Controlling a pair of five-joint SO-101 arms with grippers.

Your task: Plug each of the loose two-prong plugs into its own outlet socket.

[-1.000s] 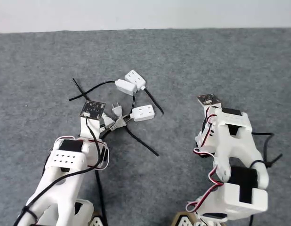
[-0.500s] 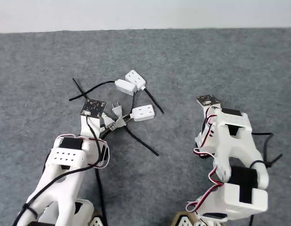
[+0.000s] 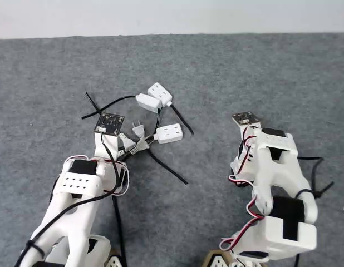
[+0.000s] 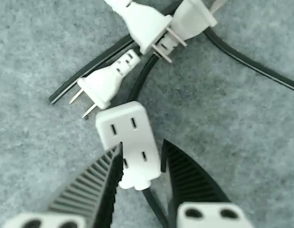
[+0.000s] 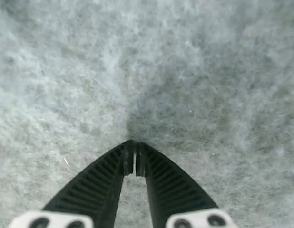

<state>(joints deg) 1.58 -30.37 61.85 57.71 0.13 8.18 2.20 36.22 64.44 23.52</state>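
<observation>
White two-prong plug point(image 4: 102, 85) lies unplugged — prongs bare — just beside a white outlet socket point(image 4: 128, 142).

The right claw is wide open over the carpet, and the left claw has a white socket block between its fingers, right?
No: the right wrist view shows the right claw shut over the carpet. The left claw does have the white socket block between its fingers.

Soft, even light falls from above on the grey table point(image 3: 261, 72), and the high view is bright overall. Shadows there are faint, blurred-edged fringes close beside the 2 arms. In the right wrist view a diffuse dark patch pools on the table just ahead of the black fingers point(image 5: 109, 175). In the left wrist view the white socket block point(image 4: 129, 142) is brightly lit, with a thin shadow along its edge.
</observation>
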